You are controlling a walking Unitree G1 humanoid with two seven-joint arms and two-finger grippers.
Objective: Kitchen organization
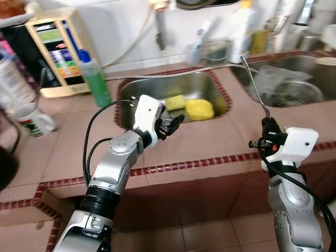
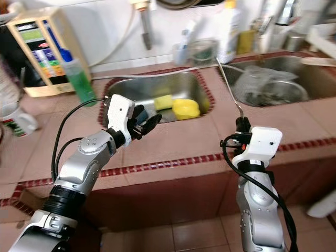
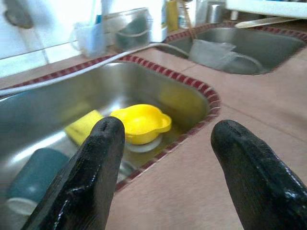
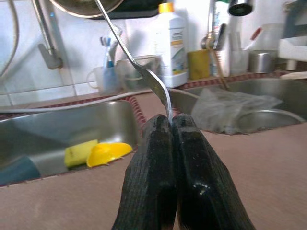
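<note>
The tiled surface (image 1: 210, 142) is set with a steel sink (image 1: 152, 92), in which a yellow bowl (image 1: 199, 109) is seen. A long metal utensil (image 1: 254, 86) is gripped upright by the right hand (image 1: 269, 126). The left hand (image 1: 176, 123) is held wide at the sink's near rim.

- A green bottle with a blue cap (image 1: 94, 79) stands on the tiled counter (image 1: 79, 142), just left of the sink.
- A white mug with a red and green print (image 1: 32, 119) sits near the counter's left edge.
- A wooden-framed box with coloured labels (image 1: 55, 50) leans against the wall behind the bottle.
- A white bottle with a yellow cap (image 4: 171, 43) stands at the back wall, beside a yellow cup (image 4: 199, 63).
- A clear cup holding toothbrushes (image 4: 106, 72) stands along the same wall.
</note>
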